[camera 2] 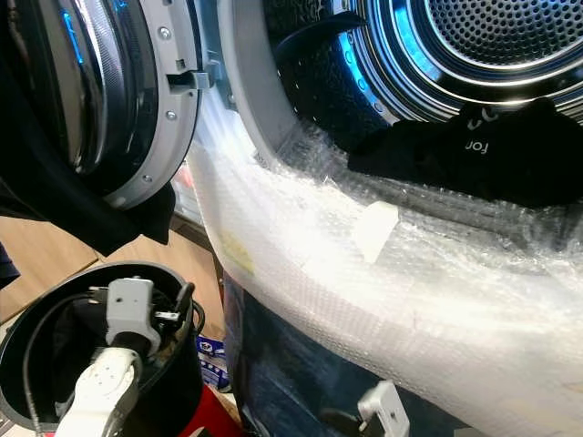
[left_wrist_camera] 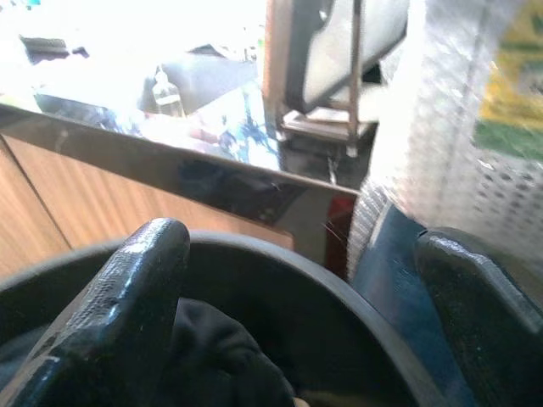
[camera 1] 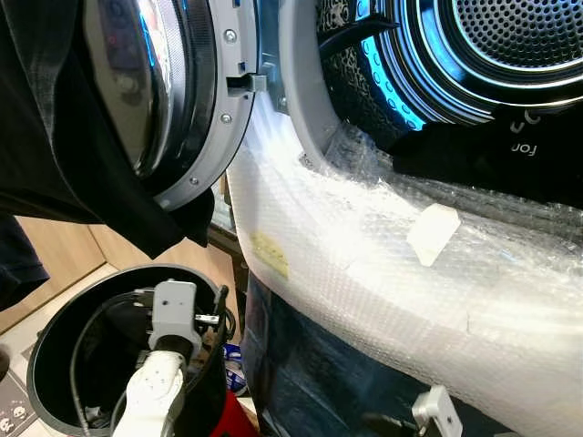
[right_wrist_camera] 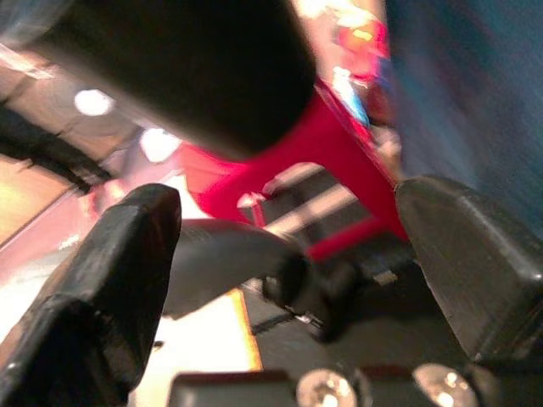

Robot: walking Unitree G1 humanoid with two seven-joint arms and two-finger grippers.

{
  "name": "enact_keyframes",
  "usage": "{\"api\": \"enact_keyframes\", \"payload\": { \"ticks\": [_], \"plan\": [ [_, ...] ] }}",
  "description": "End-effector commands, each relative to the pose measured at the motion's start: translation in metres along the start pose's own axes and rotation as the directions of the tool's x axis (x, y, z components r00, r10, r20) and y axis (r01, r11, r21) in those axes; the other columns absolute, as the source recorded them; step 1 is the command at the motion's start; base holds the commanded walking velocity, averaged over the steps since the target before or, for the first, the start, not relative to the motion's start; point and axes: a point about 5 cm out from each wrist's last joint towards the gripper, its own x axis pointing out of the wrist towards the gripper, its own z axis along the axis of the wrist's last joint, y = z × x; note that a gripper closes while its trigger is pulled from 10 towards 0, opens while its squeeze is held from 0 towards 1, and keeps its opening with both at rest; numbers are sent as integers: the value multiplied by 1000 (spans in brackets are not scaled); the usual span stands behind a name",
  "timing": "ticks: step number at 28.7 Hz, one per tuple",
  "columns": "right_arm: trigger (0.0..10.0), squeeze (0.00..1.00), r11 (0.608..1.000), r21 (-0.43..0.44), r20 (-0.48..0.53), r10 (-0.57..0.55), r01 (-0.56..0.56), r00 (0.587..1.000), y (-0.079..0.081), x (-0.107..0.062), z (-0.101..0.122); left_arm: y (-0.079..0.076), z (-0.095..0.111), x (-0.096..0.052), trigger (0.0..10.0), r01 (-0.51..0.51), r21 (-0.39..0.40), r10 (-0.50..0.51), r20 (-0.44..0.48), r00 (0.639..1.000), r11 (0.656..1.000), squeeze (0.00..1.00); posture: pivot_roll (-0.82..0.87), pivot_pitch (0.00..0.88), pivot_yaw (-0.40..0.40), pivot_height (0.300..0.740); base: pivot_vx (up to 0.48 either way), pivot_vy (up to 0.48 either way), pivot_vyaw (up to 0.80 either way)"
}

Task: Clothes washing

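Observation:
The washing machine's door [camera 1: 205, 118] stands open, and the drum [camera 1: 510, 45] glows blue inside. A black garment [camera 2: 474, 150] with white lettering lies across the drum mouth. Another black cloth [camera 1: 55, 146] hangs over the door at the upper left. Below it stands a round black basket [camera 1: 55, 319]. My left arm [camera 1: 159, 382] reaches into the basket. In the left wrist view my left gripper [left_wrist_camera: 301, 254] is open just over the basket's rim [left_wrist_camera: 280, 263], with dark clothing [left_wrist_camera: 212, 356] under it. My right gripper [right_wrist_camera: 288, 212] hangs low by the machine, open and holding nothing.
Bubble wrap [camera 1: 383, 264] covers the machine's front below the drum, with a white foam piece [camera 1: 433, 232] stuck to it. A red object [camera 1: 232, 414] sits on the floor between basket and machine. Wooden cabinet panels [camera 1: 64, 250] stand behind the basket.

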Motion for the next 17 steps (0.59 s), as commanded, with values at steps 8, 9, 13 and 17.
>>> {"api": "enact_keyframes", "payload": {
  "ticks": [8,9,13,17],
  "plan": [
    [10000,0,818,-25,-414,-531,574,739,-58,11,-97,29,14,3,10000,-144,-112,133,-99,986,983,0,-26,30,8,740,0,0,0],
    [10000,0,806,-44,-425,-550,591,719,-59,10,-99,31,14,3,10000,-153,-110,141,-105,984,982,0,-26,30,8,740,0,0,0],
    [10000,1000,729,2,-444,-613,685,654,-61,9,-110,38,19,5,10000,-197,-195,177,-115,977,961,0,-11,20,9,740,0,0,0],
    [10000,1000,677,10,-480,-643,736,597,-58,12,-122,46,10,1,10000,-261,-248,213,-203,956,933,0,-4,16,16,740,0,0,0]
  ]
}}
